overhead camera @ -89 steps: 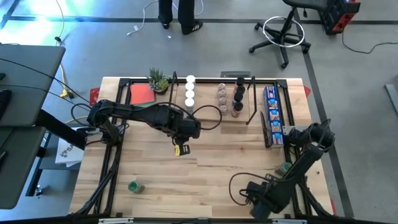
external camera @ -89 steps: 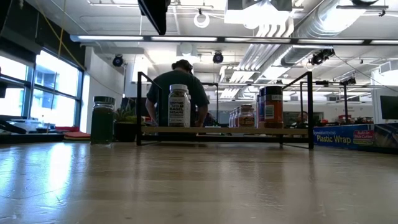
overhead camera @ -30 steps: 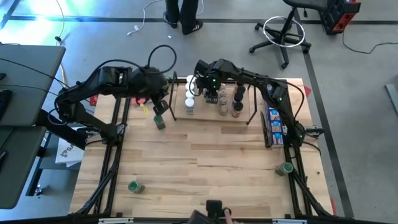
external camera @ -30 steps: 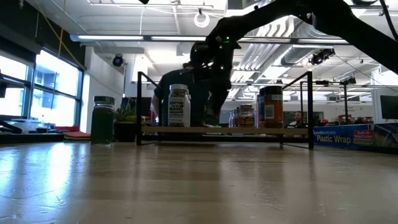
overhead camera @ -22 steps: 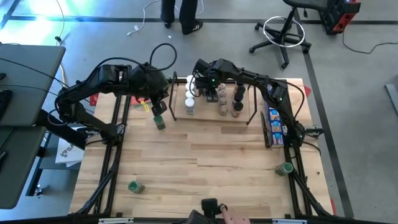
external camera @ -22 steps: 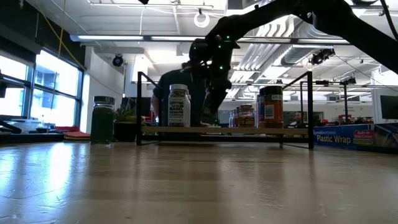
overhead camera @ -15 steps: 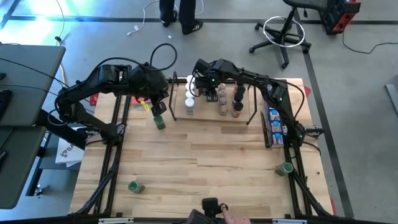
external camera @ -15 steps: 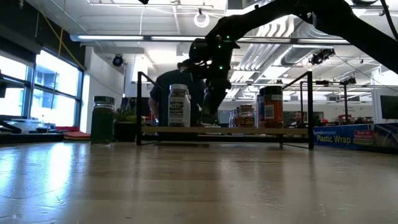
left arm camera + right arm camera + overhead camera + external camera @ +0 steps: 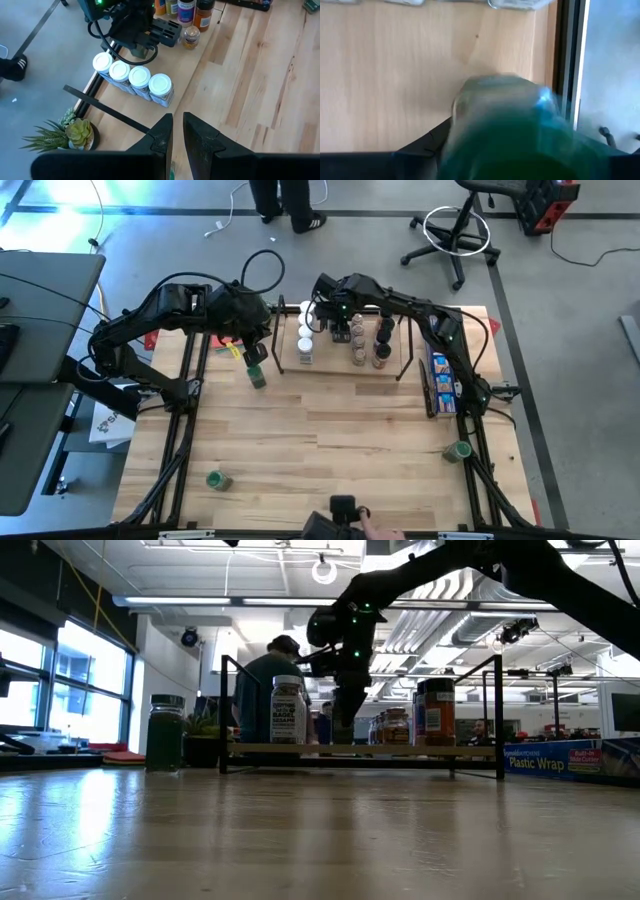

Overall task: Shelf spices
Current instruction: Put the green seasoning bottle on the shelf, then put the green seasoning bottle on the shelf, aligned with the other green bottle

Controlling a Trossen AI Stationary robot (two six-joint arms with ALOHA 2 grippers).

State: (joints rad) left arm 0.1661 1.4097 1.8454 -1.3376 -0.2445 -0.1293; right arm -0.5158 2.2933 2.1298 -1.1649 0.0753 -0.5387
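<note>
I see the wooden table (image 9: 330, 430) carrying the shelf (image 9: 345, 364) at upper centre. Green-topped jars lie lower left (image 9: 217, 479) and lower right (image 9: 458, 450); a blue box (image 9: 439, 366) rests along the right.

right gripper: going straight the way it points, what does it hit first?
Probably the bare shelf board. The right gripper, jaws shut on a green-topped jar, points down at it, so the jar would touch first.
</note>
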